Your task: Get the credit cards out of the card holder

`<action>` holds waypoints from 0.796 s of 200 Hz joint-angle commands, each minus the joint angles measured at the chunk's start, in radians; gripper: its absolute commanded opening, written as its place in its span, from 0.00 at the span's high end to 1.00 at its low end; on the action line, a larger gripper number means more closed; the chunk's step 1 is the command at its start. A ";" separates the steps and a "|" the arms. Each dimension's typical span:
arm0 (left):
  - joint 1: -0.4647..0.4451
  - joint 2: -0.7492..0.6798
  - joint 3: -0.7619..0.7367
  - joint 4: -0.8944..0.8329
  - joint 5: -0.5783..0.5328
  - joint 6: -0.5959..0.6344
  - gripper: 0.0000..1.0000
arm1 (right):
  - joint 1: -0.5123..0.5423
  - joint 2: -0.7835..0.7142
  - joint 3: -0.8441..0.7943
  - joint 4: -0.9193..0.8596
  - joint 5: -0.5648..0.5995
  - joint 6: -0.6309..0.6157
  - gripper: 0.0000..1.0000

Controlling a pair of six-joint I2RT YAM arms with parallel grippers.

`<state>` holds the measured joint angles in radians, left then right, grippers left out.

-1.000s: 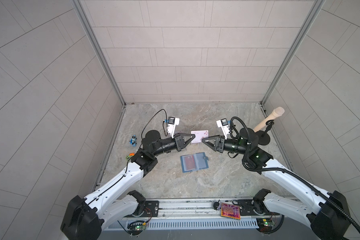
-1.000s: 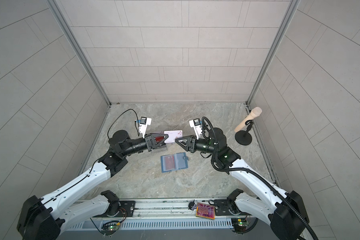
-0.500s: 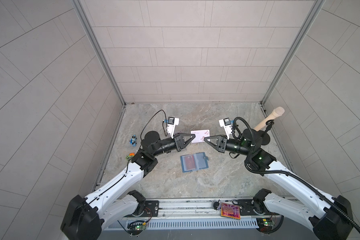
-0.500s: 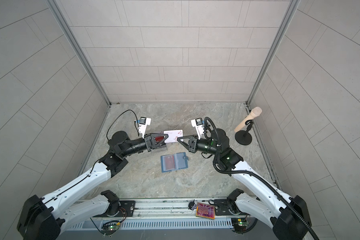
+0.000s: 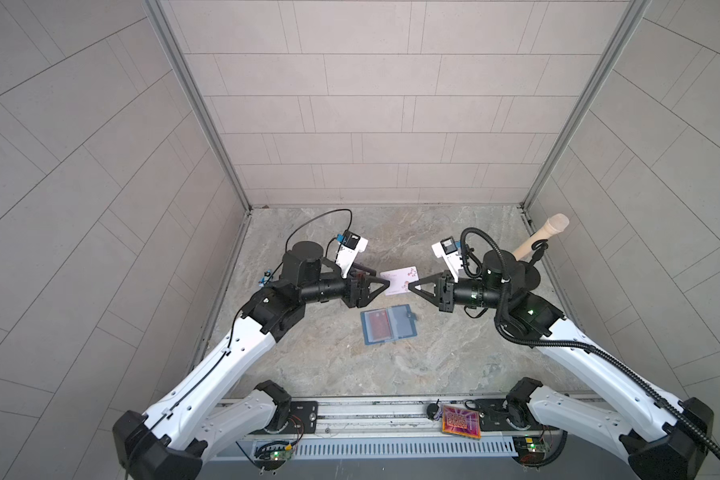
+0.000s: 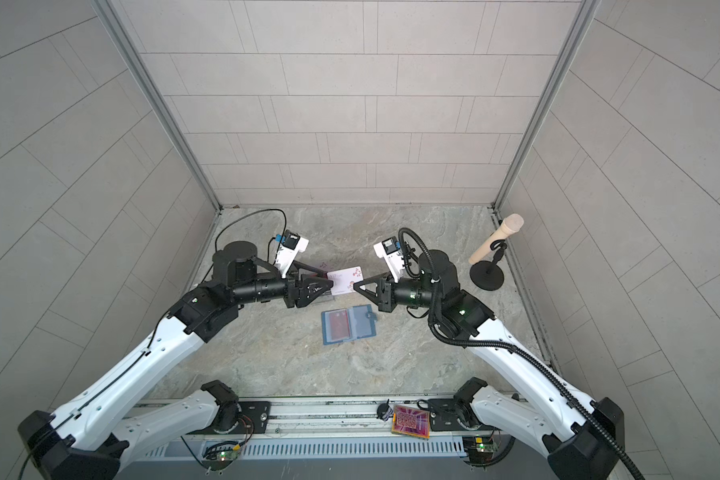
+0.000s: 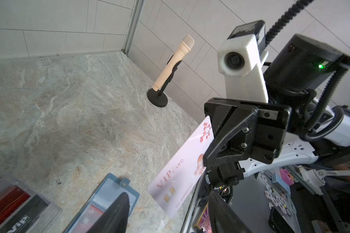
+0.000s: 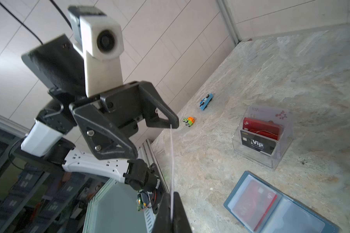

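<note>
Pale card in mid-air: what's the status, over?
Right pincer shut on pale card. Left pincer open beside it. Red card in card holder. Nothing blocking.

"VIP CARD" on pale card (image 7: 182,173), "Vip" + "LOGO" on blk card (image 8: 258,143).

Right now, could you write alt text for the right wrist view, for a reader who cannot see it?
Seen edge-on, a pale card is pinched in the right gripper, its far end at the open fingers of the left gripper. On the stone table lie an open blue card holder with a red card inside and a clear stand holding cards.
</note>
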<state>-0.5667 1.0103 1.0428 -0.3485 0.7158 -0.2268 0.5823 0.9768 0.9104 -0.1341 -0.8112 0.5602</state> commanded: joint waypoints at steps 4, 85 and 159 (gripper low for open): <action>0.003 0.030 0.099 -0.307 0.082 0.253 0.33 | 0.020 0.027 0.095 -0.258 -0.131 -0.244 1.00; 0.004 0.100 0.184 -0.433 0.298 0.372 0.48 | 0.072 0.143 0.200 -0.377 -0.228 -0.392 1.00; 0.003 0.121 0.195 -0.490 0.316 0.395 0.64 | 0.088 0.164 0.197 -0.323 -0.206 -0.383 1.00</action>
<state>-0.5667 1.1278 1.2079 -0.8055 1.0031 0.1490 0.6632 1.1397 1.0885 -0.4763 -1.0031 0.2127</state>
